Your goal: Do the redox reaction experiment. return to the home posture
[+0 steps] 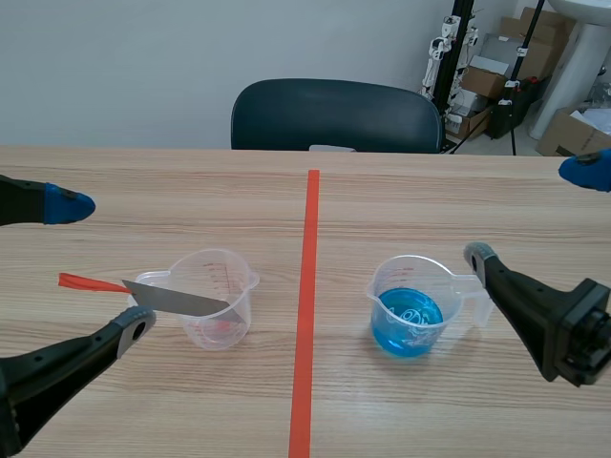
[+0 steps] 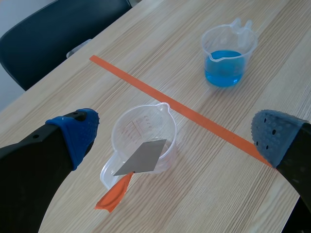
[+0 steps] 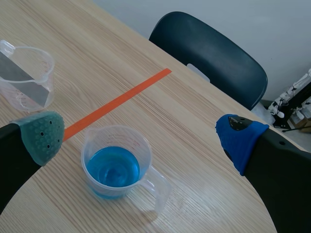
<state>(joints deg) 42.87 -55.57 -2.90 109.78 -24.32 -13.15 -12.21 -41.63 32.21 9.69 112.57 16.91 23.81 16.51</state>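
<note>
The left claw is wide open and holds nothing. Its two fingers stand apart high above the table, well away from a clear cup. A flat grey metal piece leans in that cup. Its orange end pokes out over the rim, toward the left arm. There is a little pink at the bottom of the cup. It may be liquid or just the printed marks, and I cannot tell from here.

The right claw is open too, and empty. One finger is held much higher than the other cup, which has blue water in it. That cup stands upright on the far side of the orange tape line from the first cup, well apart from it. Both cups sit on the wooden table. A dark chair stands behind the table, with nobody in it.

I think the mixing part is over, because the metal piece is in its cup and no claw is holding anything. So the step in hand looks like the last one, going back to the rest pose.

For that, each arm is already back at the rest pose and should stay still. The left one is well clear of the orange end sticking out, so no bump should tip the cup. The right one is clear of the handle, so no blue water should spill.
</note>
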